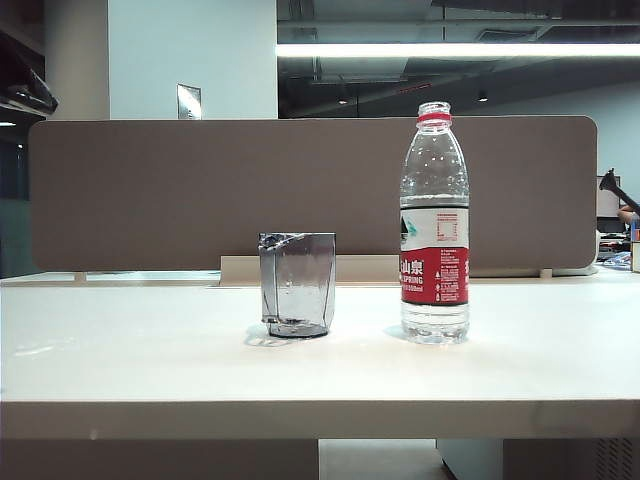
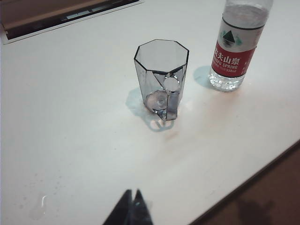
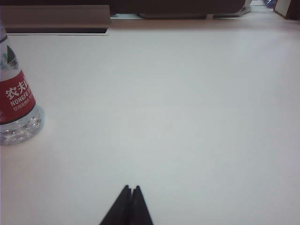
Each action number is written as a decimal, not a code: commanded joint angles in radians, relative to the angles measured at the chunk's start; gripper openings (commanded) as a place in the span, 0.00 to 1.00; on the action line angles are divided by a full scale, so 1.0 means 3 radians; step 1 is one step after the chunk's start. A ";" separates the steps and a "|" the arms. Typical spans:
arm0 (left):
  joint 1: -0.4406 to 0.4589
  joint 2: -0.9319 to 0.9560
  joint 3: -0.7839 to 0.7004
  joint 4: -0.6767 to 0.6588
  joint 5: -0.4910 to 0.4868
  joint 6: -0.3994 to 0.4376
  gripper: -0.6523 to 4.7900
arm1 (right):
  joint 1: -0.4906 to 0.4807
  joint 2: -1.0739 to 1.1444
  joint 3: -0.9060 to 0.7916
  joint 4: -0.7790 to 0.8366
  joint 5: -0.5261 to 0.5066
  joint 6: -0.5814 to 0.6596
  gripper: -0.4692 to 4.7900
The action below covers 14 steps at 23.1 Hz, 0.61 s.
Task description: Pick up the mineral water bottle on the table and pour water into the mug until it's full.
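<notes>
nothing is done yet: the mineral water bottle (image 1: 435, 225) stands uncapped on the table (image 1: 150, 350), just beside the mug (image 1: 297, 284), which looks empty. the left gripper (image 2: 131, 199) hovers well to the left of the mug, fingers together, holding nothing; the right gripper (image 3: 131, 193), likewise closed and empty, hangs over bare table. grasping and pouring remain.

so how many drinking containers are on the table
2: the mug stands near the middle of the table, and the water bottle stands upright to its right, apart from it. No others show.
</notes>
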 commanded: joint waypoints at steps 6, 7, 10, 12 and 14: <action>-0.0003 -0.0004 0.0010 0.0045 0.0001 0.0009 0.11 | 0.0000 -0.0004 -0.0024 0.0052 0.0003 -0.0004 0.08; -0.0003 -0.0004 0.0010 0.0045 0.0001 0.0009 0.11 | 0.0000 -0.0004 -0.0024 0.0057 0.0003 -0.0005 0.08; -0.0003 -0.0004 0.0010 0.0045 0.0001 0.0009 0.11 | -0.0001 -0.0004 -0.0024 0.0058 0.0003 -0.0004 0.08; -0.0003 -0.0004 0.0010 0.0045 0.0001 0.0009 0.11 | 0.0000 -0.0004 -0.0024 0.0056 -0.0008 -0.0004 0.08; -0.0003 -0.0004 0.0010 0.0045 0.0000 0.0009 0.11 | 0.0000 -0.0004 -0.0022 0.0056 -0.0010 0.0036 0.08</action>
